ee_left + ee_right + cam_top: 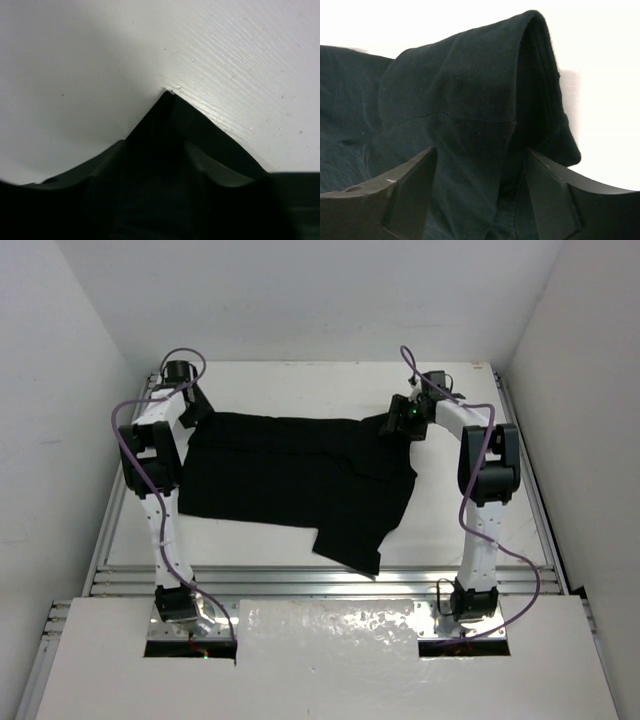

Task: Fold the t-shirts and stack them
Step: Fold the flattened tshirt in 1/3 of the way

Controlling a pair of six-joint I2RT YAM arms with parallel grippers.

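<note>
Lifting from here carries the main risk, because the two holds do not look equal. The black t-shirt [290, 475] lies spread on the white bench [300, 380], mostly flat across the middle, with one rumpled part trailing toward the near edge on the right. The left fingers [190, 408] sit at its far left corner and the right fingers [402, 422] at its far right corner. In the right wrist view the right fingers [560, 200] stand at a wide gap with a thick doubled fold of cloth humped up between them, and it does not appear clamped yet. In the left wrist view only a thin peak of cloth pokes past the left fingers [212, 167]. Black cloth against black fingers hides the gap, so I cannot tell whether they pinch it or merely straddle it. If that hold is shallow, the corner may slide out once the arms raise or pull, and the shirt would swing from the right side alone and bunch. The right hold may have the opposite fault: caught in a wad, it could drag extra layers and set a crooked fold line. The trailing part may also twist under the body as the far edge comes over, leaving a lopsided fold.
</note>
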